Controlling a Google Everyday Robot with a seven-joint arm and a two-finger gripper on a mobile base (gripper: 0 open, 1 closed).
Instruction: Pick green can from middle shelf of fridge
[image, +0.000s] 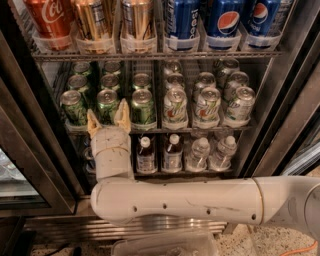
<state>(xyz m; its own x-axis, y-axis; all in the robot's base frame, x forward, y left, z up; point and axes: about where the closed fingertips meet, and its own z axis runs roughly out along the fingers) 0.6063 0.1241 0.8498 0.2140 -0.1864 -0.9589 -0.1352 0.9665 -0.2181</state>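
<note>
Several dark green cans stand in three lanes on the left of the middle shelf (200, 129) of the fridge (30, 150). The front can of the second lane, a green can (107, 104), sits right behind my gripper (107, 116). The gripper is open at the shelf's front edge. Its tan fingertips (123, 111) stand on either side of that can's lower part. I cannot tell whether they touch it. My white arm (180, 200) comes in from the lower right.
White cans with green-red print (207, 106) fill the right of the middle shelf. Red, gold and blue cans (180, 20) stand on the rack above. Small bottles (172, 152) stand on the rack below. The dark door frame (295, 100) is on the right.
</note>
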